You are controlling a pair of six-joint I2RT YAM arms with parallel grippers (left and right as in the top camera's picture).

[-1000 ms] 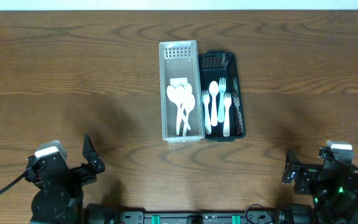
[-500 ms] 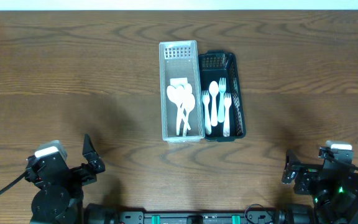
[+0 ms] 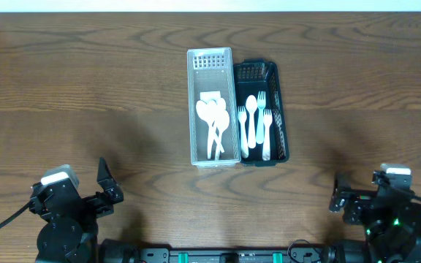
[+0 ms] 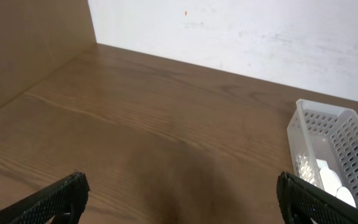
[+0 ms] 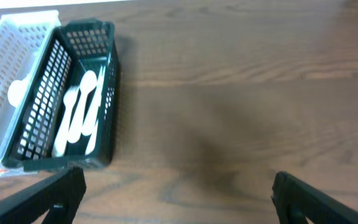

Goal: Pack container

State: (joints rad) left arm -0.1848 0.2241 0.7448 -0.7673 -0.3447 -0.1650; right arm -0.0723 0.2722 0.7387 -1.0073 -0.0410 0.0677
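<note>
Table (image 3: 86, 88): white basket (image 3: 191, 109) of spoons (image 3: 214, 120) touching black basket (image 3: 284, 109) of forks (image 3: 267, 131), centre. Left gripper (image 4: 179, 193) and right gripper (image 5: 176, 186) at near edge, fingers wide, empty. Probably best to descend vertically and pinch handles clear of the walls.

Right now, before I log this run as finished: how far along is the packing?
Looks done or nearly so: spoons lie in the white basket, forks and one spoon in the black basket, and no loose piece shows on the table. In hand: nothing; left gripper and right gripper are open and empty, away from both baskets. Left: nothing visible, unless that spoon belongs elsewhere.
</note>
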